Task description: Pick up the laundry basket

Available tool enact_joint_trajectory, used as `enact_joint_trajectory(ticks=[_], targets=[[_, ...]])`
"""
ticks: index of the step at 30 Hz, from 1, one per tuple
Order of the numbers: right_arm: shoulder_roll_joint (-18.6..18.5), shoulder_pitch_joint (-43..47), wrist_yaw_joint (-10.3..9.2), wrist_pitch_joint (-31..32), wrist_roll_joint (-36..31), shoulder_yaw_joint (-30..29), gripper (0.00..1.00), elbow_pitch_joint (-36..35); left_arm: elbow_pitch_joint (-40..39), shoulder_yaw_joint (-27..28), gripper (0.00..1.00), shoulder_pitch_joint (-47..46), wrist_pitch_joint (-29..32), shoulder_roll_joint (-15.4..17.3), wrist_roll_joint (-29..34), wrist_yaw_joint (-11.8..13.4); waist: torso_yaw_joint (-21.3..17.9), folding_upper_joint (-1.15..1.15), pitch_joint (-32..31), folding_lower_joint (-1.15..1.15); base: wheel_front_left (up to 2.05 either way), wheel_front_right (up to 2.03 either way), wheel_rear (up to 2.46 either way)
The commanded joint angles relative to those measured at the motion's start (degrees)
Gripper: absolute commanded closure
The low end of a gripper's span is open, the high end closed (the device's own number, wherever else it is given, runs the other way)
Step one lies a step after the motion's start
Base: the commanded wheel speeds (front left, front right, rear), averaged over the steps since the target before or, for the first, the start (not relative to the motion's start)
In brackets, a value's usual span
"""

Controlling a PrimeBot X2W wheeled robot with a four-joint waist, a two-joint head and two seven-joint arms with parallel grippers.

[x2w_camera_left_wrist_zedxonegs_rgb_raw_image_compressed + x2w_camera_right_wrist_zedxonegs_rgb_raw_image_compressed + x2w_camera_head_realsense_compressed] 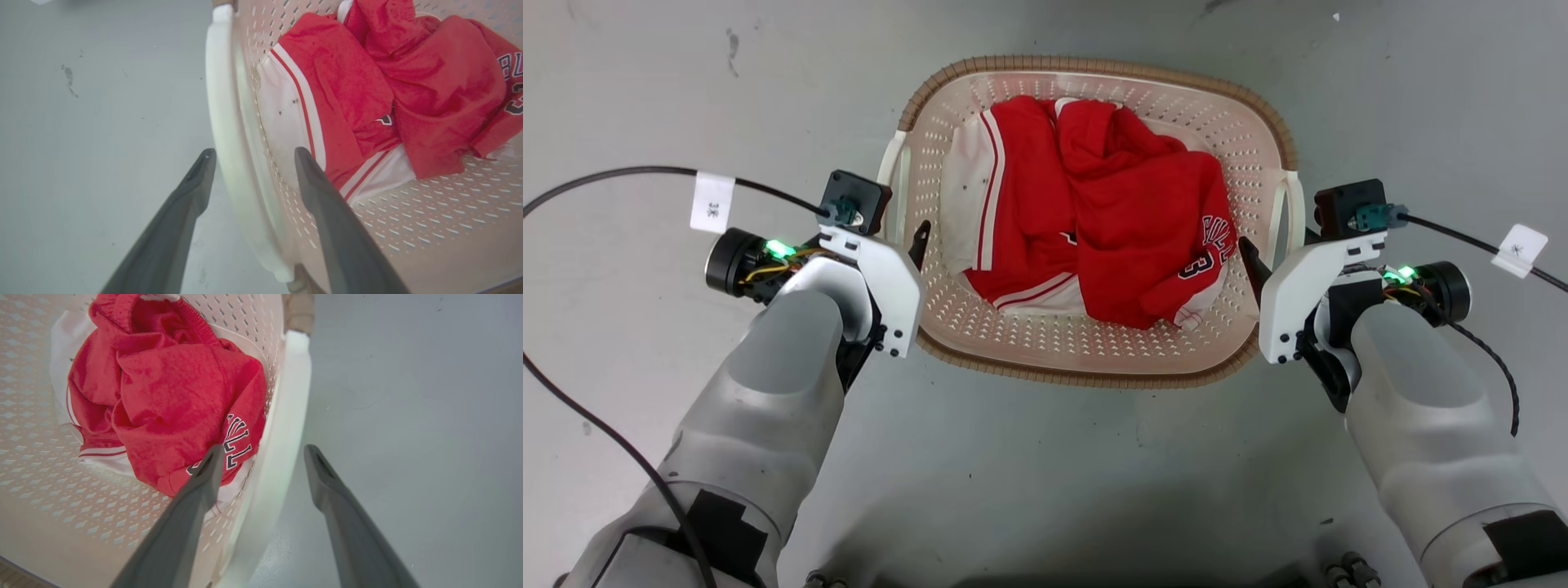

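The laundry basket, cream with perforated walls and a brown rim, stands on the grey floor between my two arms. Red and white sports clothes lie bunched inside it. My left gripper is open and straddles the white left handle, one finger outside the basket and one inside the wall, with gaps on both sides. My right gripper is open and straddles the white right handle the same way. In the head view the left gripper and the right gripper sit at the basket's two short sides.
Bare grey floor surrounds the basket, with a few scuff marks. A black cable with a white tag loops off my left wrist, and another tagged cable trails from my right wrist.
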Motion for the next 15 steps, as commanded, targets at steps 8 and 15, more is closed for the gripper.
enact_joint_trajectory(ticks=[8,15], targets=[[-0.02,-3.18,-0.02,0.46,0.39,0.40,0.00,2.42,-0.58,-4.42,0.00,-2.78,1.51,1.10,-4.62,0.06,0.43,0.00,2.38,-0.01,0.00,0.00,0.00],[-0.02,-4.09,-0.02,-0.20,0.55,0.49,0.00,3.68,-0.43,-7.67,1.00,-3.30,2.14,1.04,-7.72,0.06,0.77,0.00,3.05,-0.01,0.00,0.00,0.00]])
